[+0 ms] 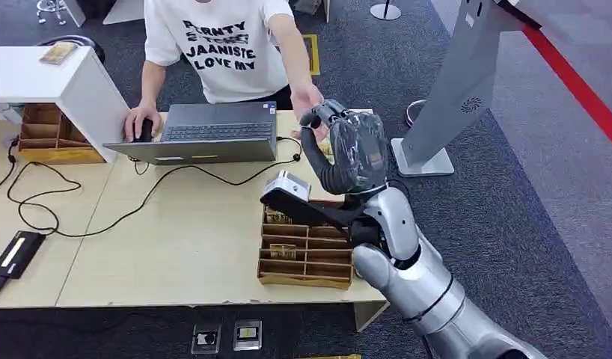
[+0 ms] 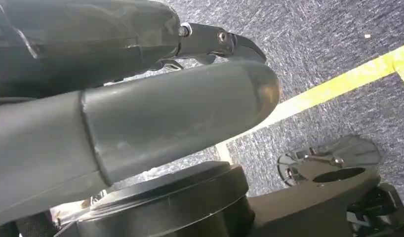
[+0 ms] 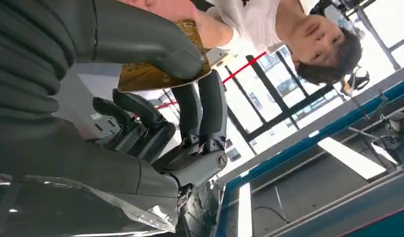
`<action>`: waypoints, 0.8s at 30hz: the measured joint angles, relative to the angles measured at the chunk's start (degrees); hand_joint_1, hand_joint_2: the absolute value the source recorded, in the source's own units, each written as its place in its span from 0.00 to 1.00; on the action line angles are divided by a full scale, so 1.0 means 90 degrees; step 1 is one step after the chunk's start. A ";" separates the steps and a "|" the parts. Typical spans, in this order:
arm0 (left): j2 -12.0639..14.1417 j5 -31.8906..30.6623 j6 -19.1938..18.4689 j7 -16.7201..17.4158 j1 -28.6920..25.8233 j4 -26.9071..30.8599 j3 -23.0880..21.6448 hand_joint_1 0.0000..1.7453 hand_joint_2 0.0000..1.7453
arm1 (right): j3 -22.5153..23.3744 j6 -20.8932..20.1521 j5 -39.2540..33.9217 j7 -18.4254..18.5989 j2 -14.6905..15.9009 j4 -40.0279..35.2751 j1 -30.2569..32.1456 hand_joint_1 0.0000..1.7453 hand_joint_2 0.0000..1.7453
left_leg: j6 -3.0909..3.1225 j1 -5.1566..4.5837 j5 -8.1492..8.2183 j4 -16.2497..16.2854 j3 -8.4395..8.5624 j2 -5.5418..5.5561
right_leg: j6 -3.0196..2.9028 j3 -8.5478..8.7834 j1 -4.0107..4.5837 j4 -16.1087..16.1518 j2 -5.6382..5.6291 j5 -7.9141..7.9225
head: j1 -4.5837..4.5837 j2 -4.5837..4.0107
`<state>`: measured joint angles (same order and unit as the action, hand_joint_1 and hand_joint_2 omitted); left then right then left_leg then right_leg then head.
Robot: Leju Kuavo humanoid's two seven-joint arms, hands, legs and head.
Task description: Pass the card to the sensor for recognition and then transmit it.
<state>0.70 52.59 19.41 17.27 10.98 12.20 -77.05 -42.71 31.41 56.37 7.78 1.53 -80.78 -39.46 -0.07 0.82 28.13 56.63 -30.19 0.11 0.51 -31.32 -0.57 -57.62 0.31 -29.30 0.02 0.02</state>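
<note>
Right hand (image 1: 346,142) pinches card (image 3: 158,64) between thumb and fingers (image 3: 200,111), person's hand (image 1: 307,101) touching; hold steady until taken.

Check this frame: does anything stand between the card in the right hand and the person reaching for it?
Nothing visible does. The right hand pinches the gold card raised over the table's far edge, and the person's hand is already at it.
</note>
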 joint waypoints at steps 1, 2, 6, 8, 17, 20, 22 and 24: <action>0.0000 0.0000 0.0000 0.0002 0.0003 0.0000 0.0000 0.00 0.00 | -0.0022 0.0002 -0.0063 -0.0046 -0.0056 0.0170 -0.0081 1.00 1.00 | 0.0000 0.0000 0.0000 0.0000 0.0000 0.0000 | 0.0000 0.0000 0.0000 0.0000 0.0001 0.0000 | -0.0007 0.0000; 0.0000 -0.0002 0.0000 0.0002 0.0004 0.0000 -0.0002 0.00 0.00 | -0.0048 0.0002 -0.0111 -0.0068 -0.0111 0.0370 -0.0154 1.00 1.00 | 0.0000 0.0000 0.0000 0.0000 0.0000 0.0000 | 0.0000 0.0000 0.0000 0.0000 0.0002 0.0000 | -0.0002 0.0000; 0.0002 -0.0002 0.0000 0.0012 0.0004 0.0000 -0.0002 0.00 0.00 | -0.0160 0.0066 -0.0180 -0.0228 -0.0287 0.0930 -0.0354 1.00 1.00 | 0.0000 0.0000 0.0000 0.0000 0.0000 0.0001 | 0.0000 0.0000 0.0000 0.0000 0.0001 0.0000 | -0.0005 0.0000; 0.0002 -0.0002 0.0000 0.0015 0.0005 0.0000 -0.0002 0.00 0.00 | -0.0194 0.0112 -0.0204 -0.0286 -0.0401 0.1214 -0.0433 1.00 1.00 | 0.0000 0.0000 0.0000 0.0000 0.0001 0.0000 | 0.0000 0.0000 0.0000 0.0000 0.0000 0.0000 | -0.0005 0.0000; 0.0007 -0.0049 -0.0024 0.0017 0.0005 0.0000 -0.0010 0.00 0.00 | -0.0335 0.0207 -0.0235 -0.0298 -0.0658 0.2008 -0.0634 1.00 1.00 | 0.0000 0.0000 0.0000 0.0000 0.0002 0.0000 | 0.0000 0.0000 0.0000 0.0001 0.0001 0.0000 | -0.0005 0.0000; 0.0007 -0.0063 -0.0032 0.0022 0.0006 0.0000 -0.0012 0.00 0.00 | -0.0369 0.0243 -0.0230 -0.0291 -0.0699 0.2209 -0.0636 0.70 1.00 | 0.0000 0.0000 0.0000 0.0000 0.0002 0.0000 | 0.0000 0.0000 0.0000 0.0001 0.0000 0.0000 | -0.0005 0.0000; 0.0007 -0.0068 -0.0034 0.0027 0.0009 0.0000 -0.0012 0.00 0.00 | -0.0396 0.0238 -0.0226 -0.0286 -0.0709 0.2316 -0.0638 0.00 1.00 | 0.0000 0.0000 0.0000 0.0000 0.0002 0.0000 | 0.0000 0.0000 0.0000 0.0001 0.0000 0.0000 | -0.0005 0.0000; 0.0007 -0.0068 -0.0034 0.0044 0.0010 0.0000 -0.0012 0.00 0.00 | -0.0437 0.0170 -0.0211 -0.0238 -0.0716 0.2397 -0.0654 0.00 1.00 | 0.0000 0.0000 0.0000 0.0000 0.0002 0.0000 | 0.0000 0.0000 0.0000 0.0001 0.0000 0.0000 | -0.0005 0.0000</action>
<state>0.76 51.98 19.10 17.66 11.07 12.20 -77.15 -46.64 32.94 54.47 5.64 -4.92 -59.21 -45.34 -0.07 0.82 28.13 56.64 -30.17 0.11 0.51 -31.32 -0.57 -57.61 0.31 -29.30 -0.02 0.02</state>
